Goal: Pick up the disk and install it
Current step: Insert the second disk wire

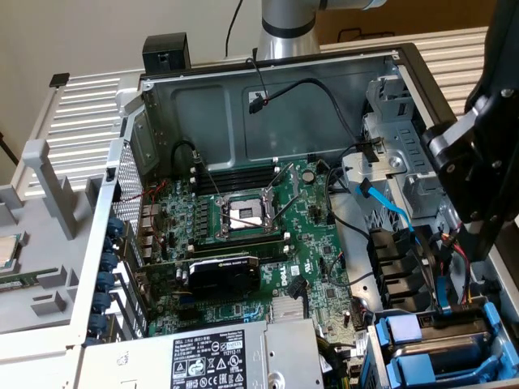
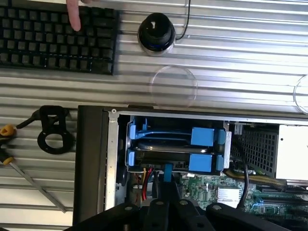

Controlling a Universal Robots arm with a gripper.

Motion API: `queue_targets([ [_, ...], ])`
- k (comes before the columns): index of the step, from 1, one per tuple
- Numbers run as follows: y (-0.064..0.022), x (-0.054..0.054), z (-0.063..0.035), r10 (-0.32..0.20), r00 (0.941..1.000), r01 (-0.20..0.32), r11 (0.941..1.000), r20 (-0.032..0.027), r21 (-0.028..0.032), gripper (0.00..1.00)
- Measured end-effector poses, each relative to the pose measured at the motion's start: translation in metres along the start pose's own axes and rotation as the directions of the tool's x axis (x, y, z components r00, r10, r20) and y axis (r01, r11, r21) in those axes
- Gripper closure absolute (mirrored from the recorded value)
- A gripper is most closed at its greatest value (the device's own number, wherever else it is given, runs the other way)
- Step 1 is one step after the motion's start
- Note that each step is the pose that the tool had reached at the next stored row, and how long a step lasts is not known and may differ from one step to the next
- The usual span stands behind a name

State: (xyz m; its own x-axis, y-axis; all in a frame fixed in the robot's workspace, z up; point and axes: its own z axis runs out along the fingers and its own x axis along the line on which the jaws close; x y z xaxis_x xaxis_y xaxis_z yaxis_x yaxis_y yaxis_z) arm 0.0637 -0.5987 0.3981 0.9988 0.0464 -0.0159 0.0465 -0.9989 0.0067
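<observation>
1. Hand (image 2: 166, 204) hangs above the open PC case (image 1: 268, 81), fingers pressed together with nothing between them. It sits over the drive bay, likely because the disk's slot is there.
2. Disk (image 2: 161, 148) is already in the blue-railed drive cage (image 1: 442, 352) at the case's corner, seen edge-on between the blue rails; judged seated or nearly so, blue latches (image 2: 202, 137) facing outward.
3. Case lies on its side with the panel off, so motherboard (image 1: 251, 235), CPU socket (image 1: 243, 212) and power supply (image 1: 219, 356) face up for access.
4. Blue SATA cable (image 1: 389, 215) runs loose near the cage.
5. Desk (image 2: 231, 62) is ribbed pale metal; keyboard (image 2: 53, 38) with a person's finger (image 2: 73, 14) on it, screwdriver (image 2: 19, 159) and black bracket (image 2: 54, 130) beside the case.
</observation>
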Motion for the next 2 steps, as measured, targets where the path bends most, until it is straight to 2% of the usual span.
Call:
queue_targets([
  [2,0.0,0.0,0.0,0.0,1.0,0.0,1.0,0.0,0.0,0.89],
])
